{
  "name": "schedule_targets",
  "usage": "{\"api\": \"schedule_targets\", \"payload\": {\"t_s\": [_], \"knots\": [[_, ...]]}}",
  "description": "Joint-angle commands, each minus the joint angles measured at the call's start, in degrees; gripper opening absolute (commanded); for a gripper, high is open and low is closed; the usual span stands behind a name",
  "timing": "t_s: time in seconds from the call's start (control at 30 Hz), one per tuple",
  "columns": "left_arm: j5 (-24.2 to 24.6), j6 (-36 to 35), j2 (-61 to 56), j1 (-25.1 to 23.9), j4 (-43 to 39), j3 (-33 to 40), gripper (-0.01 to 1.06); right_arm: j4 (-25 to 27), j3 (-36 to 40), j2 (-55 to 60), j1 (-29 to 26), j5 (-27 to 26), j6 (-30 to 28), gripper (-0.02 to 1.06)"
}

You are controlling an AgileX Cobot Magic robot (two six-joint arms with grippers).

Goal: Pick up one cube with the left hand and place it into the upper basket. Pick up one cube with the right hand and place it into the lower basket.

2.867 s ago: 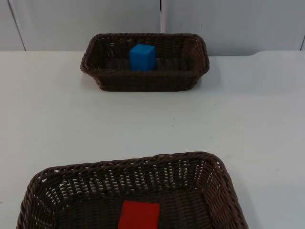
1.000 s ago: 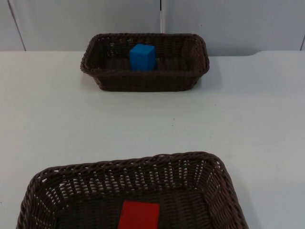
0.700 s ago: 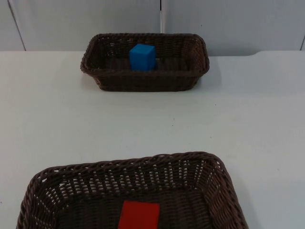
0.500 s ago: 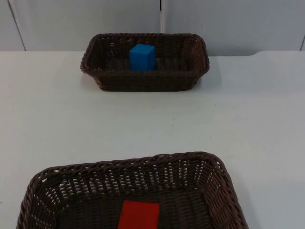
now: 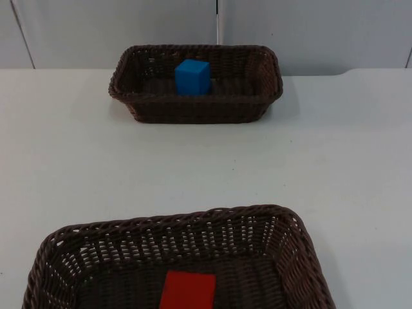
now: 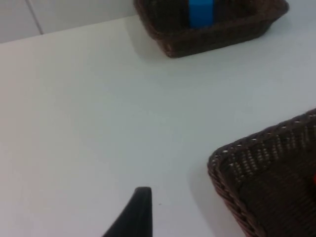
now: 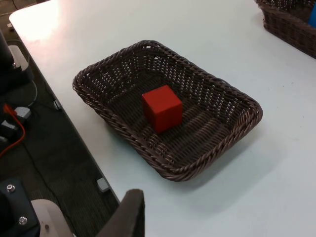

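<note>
Left gripper (image 6: 140,207) hangs above bare white table (image 5: 206,167), away from both baskets; one black fingertip visible, spread can't be judged. Right gripper (image 7: 129,210) hangs off the table edge beside the lower basket; same, cannot tell. Blue cube (image 5: 192,77) sits in upper dark brown wicker basket (image 5: 257,112). Red cube (image 7: 162,108) sits in lower dark brown wicker basket (image 7: 217,148), cut off by the frame edge in top view.

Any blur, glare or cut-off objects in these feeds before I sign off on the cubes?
Top view: even light, soft shadows; the red cube in the lower basket is cut by the frame edge. Left wrist view: soft focus, the blue cube smeared, upper basket cropped. Right wrist view: sharp, mild glare on the table.
</note>
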State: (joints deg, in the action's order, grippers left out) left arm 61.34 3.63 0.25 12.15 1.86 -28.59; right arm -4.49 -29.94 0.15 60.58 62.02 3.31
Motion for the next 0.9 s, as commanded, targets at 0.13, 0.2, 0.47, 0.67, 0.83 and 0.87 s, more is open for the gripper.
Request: {"api": "schedule_targets", "payload": {"t_s": [0.13, 0.2, 0.47, 0.67, 0.83, 0.87], "knots": [[0.25, 0.1, -0.25, -5.96, 0.37, 0.23, 1.05, 0.13, 0.44, -0.15, 0.01, -0.16, -0.18, 1.05], [0.25, 0.1, -0.25, -6.84, 0.37, 0.23, 1.05, 0.13, 0.44, -0.15, 0.01, -0.16, -0.18, 1.05], [0.25, 0.1, -0.25, -11.7, 0.37, 0.23, 1.05, 0.13, 0.44, -0.15, 0.01, -0.16, -0.18, 1.05], [0.25, 0.1, -0.25, -13.41, 0.28, 0.23, 1.05, 0.13, 0.44, -0.15, 0.01, -0.16, -0.18, 1.05], [0.25, 0.1, -0.25, -13.41, 0.28, 0.23, 1.05, 0.13, 0.44, -0.15, 0.01, -0.16, -0.18, 1.05], [0.25, 0.1, -0.25, -13.41, 0.28, 0.23, 1.05, 0.13, 0.44, -0.15, 0.01, -0.16, -0.18, 1.05]]}}
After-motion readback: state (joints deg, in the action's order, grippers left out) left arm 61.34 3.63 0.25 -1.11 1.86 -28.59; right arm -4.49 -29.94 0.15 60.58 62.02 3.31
